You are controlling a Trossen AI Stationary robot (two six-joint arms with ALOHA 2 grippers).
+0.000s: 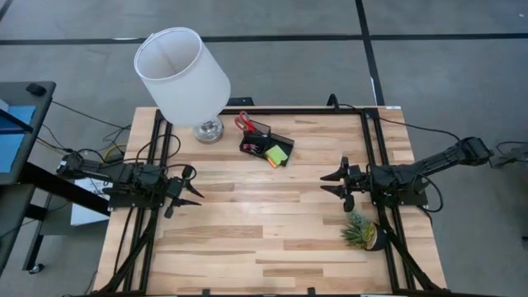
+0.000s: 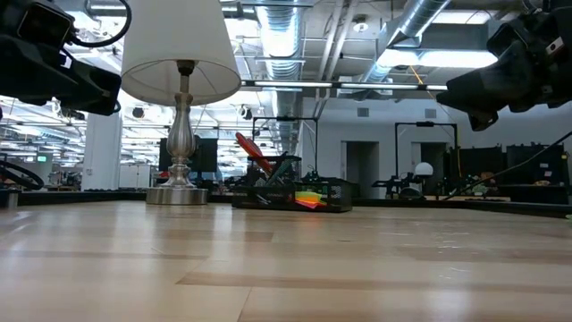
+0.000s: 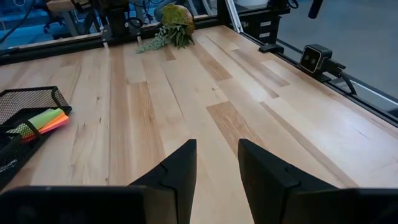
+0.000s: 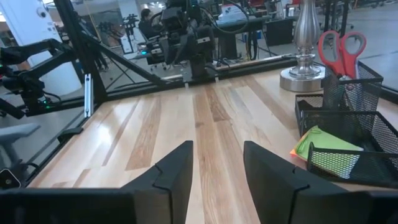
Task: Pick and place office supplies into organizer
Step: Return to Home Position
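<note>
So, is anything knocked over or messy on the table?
Maybe the small green spiky plant near the right gripper. It seems tipped on its side, with its pot beside the leaves rather than under them. The black mesh organizer and white-shaded lamp stand tidy.

Your left arm (image 1: 124, 175) reaches in from the left edge of the worktop (image 1: 264, 223), raised clear of it, jaws parted and pointing inward; your right arm (image 1: 412, 172) mirrors it from the right edge, jaws likewise parted
</note>
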